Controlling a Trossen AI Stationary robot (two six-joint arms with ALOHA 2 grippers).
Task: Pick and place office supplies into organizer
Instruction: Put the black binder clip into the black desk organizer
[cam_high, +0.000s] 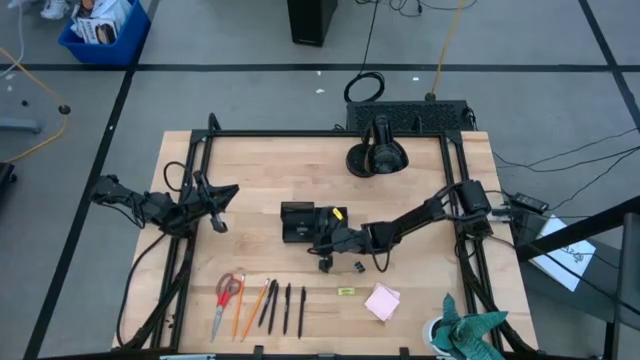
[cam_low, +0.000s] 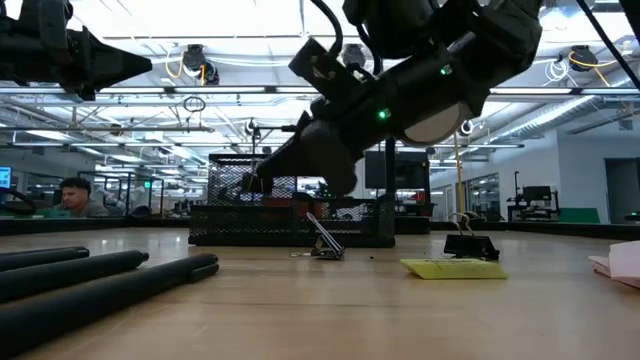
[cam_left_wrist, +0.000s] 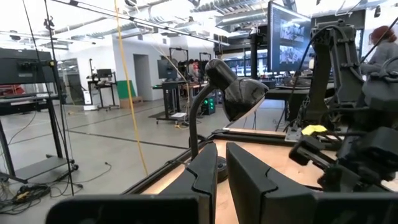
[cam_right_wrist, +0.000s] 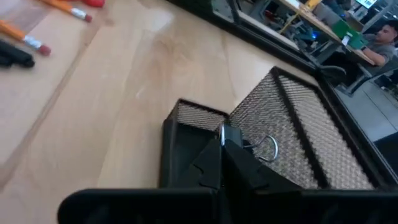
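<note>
Two arms sit over my wood table (cam_high: 250, 160). My right gripper (cam_right_wrist: 225, 144) is low by the near edge of the black mesh organizer (cam_high: 300, 222), which sits in the middle of the table. Its fingers are shut tight on a small black binder clip (cam_right_wrist: 261, 148), and I can see the clip's wire loop poking out over the mesh. My left gripper (cam_high: 222, 225) hangs in the air on the left side, well apart from the organizer. Its fingers (cam_left_wrist: 208, 177) are almost together, with just a thin gap, and I see nothing held in them.

More binder clips (cam_high: 342, 266) lie on the table just in front of the organizer. Along the front edge I see the red scissors (cam_high: 227, 292), orange pencils (cam_high: 250, 308) and black pens (cam_high: 285, 306) in a row. The small yellow-green piece (cam_high: 346, 292) lies to their right, and the pink sticky-note pad (cam_high: 382, 301) lies beside that. A teal potted plant sits at the front right corner.
</note>
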